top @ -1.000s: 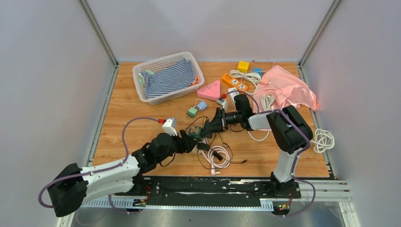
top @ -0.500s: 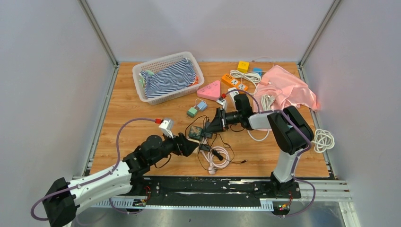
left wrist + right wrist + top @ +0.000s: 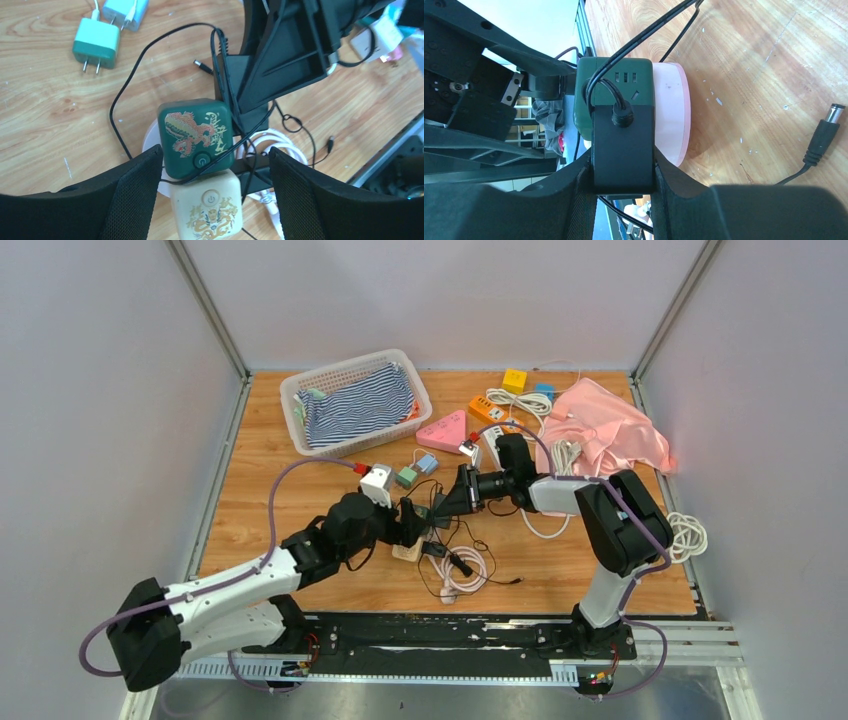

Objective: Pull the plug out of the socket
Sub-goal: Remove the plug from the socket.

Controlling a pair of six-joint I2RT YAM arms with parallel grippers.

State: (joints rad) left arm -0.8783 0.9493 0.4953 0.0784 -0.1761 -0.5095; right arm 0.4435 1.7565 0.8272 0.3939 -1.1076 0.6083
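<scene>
Two sets of jaws meet near the middle of the wooden surface [image 3: 45, 115]. The green socket [image 3: 195, 137], a small box with a red dragon on top, sits there on a round pink disc [image 3: 670, 115], touching a cream box [image 3: 207, 210]. The black plug [image 3: 623, 150] is stuck in the socket's side, and its thin wire [image 3: 117, 110] loops over the socket. The right jaws are closed tight on the plug, one pad on each side. The left jaws are wide open around the socket. One pad may be touching it, but that is hard to tell. A green charger [image 3: 96, 44] lies well apart.
</scene>
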